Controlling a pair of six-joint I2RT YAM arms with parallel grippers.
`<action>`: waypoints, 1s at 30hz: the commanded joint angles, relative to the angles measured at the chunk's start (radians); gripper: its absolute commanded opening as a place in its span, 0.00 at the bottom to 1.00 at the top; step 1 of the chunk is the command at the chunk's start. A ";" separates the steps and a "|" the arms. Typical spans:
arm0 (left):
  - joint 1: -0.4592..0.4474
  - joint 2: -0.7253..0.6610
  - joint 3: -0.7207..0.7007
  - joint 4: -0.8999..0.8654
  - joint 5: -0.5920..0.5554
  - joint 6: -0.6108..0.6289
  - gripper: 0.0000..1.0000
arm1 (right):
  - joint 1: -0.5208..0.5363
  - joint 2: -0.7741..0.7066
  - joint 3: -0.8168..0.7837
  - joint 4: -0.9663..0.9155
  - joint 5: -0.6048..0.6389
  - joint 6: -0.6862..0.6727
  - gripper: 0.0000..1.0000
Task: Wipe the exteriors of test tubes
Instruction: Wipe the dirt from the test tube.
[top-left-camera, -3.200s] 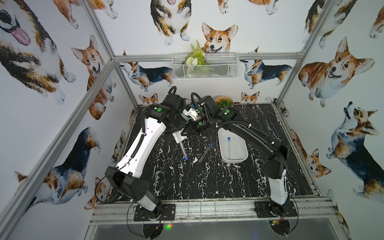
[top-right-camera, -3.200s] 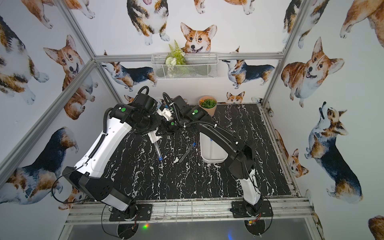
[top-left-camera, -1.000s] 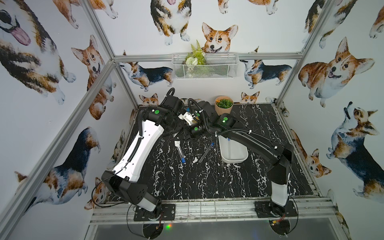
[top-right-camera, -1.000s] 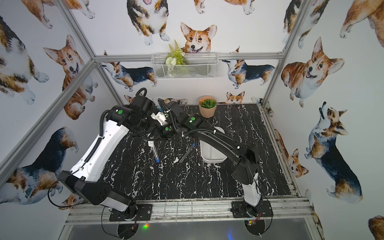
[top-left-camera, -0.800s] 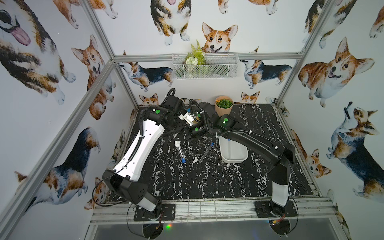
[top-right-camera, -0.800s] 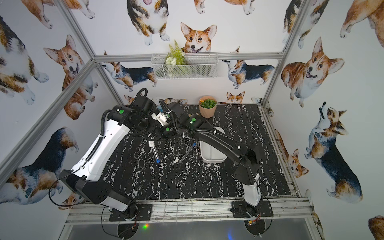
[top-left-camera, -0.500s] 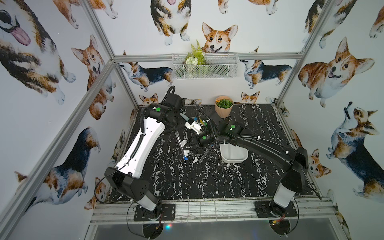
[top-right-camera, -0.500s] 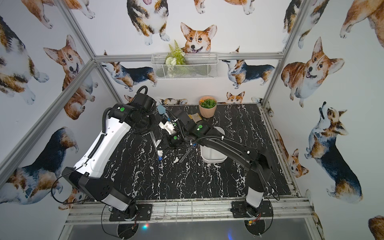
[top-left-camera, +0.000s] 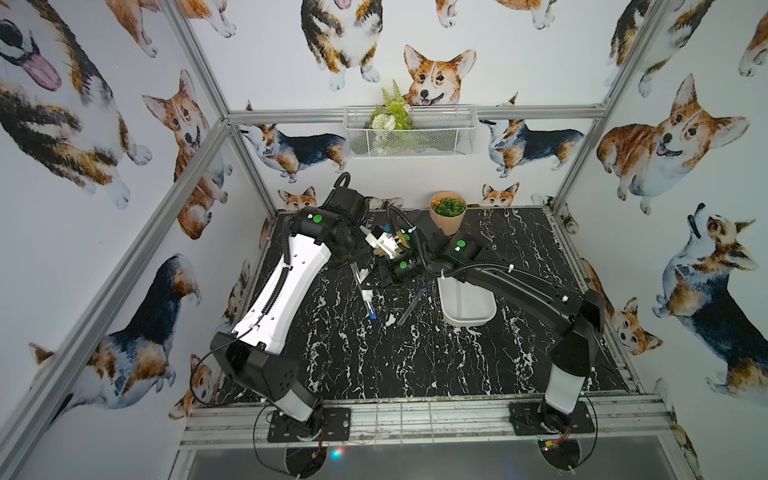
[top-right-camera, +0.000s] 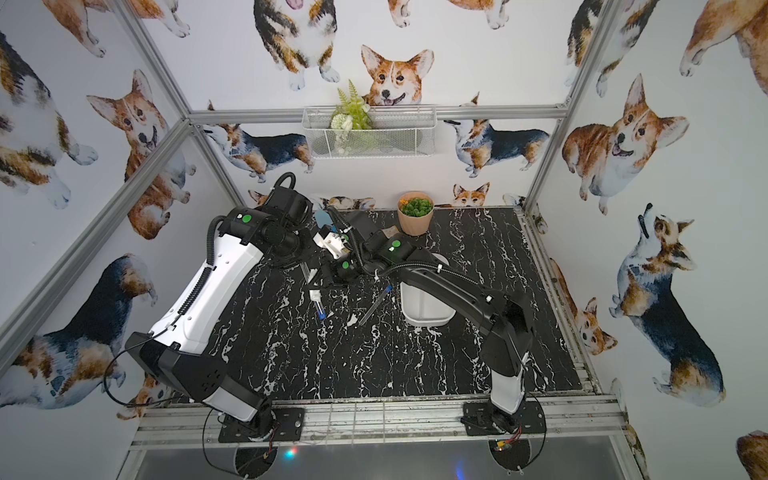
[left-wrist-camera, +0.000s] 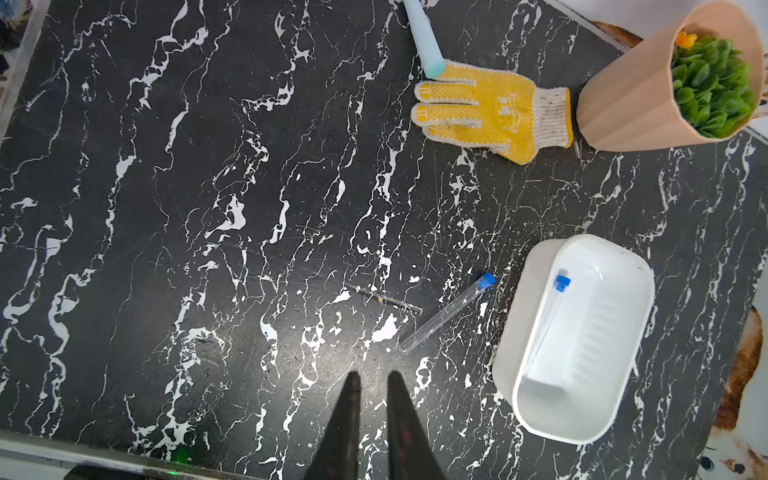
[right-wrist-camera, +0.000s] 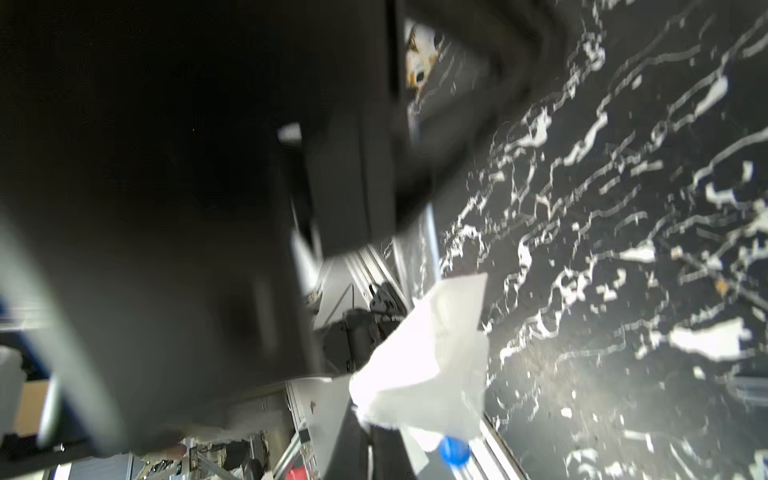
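The wipe (right-wrist-camera: 428, 357), pinched in the closed right gripper (right-wrist-camera: 369, 428), has slid down the tube (top-left-camera: 356, 277) from near the left gripper (left-wrist-camera: 374, 380) to just short of the blue cap (top-left-camera: 372, 316); the left gripper is clamped on the tube's far end, holding it slanted above the table (left-wrist-camera: 166, 249), though its wrist view does not show the contact. So this pass looks nearly finished. A second tube (left-wrist-camera: 446, 311) lies on the table beside the tray (left-wrist-camera: 582, 432), likely unwiped, and a third tube (left-wrist-camera: 548, 320) rests inside the tray.

Black-white arms (top-left-camera: 286, 286), green indicator dots (top-left-camera: 318, 218)
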 joint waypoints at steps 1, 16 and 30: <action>-0.001 -0.018 -0.018 0.015 0.000 -0.022 0.12 | -0.008 0.039 0.076 0.024 -0.032 0.027 0.00; 0.005 0.028 0.034 0.018 0.003 -0.002 0.12 | 0.021 -0.088 -0.146 0.017 -0.018 0.007 0.00; 0.007 0.054 0.065 0.011 0.000 0.021 0.12 | 0.040 -0.106 -0.128 -0.070 -0.005 -0.045 0.00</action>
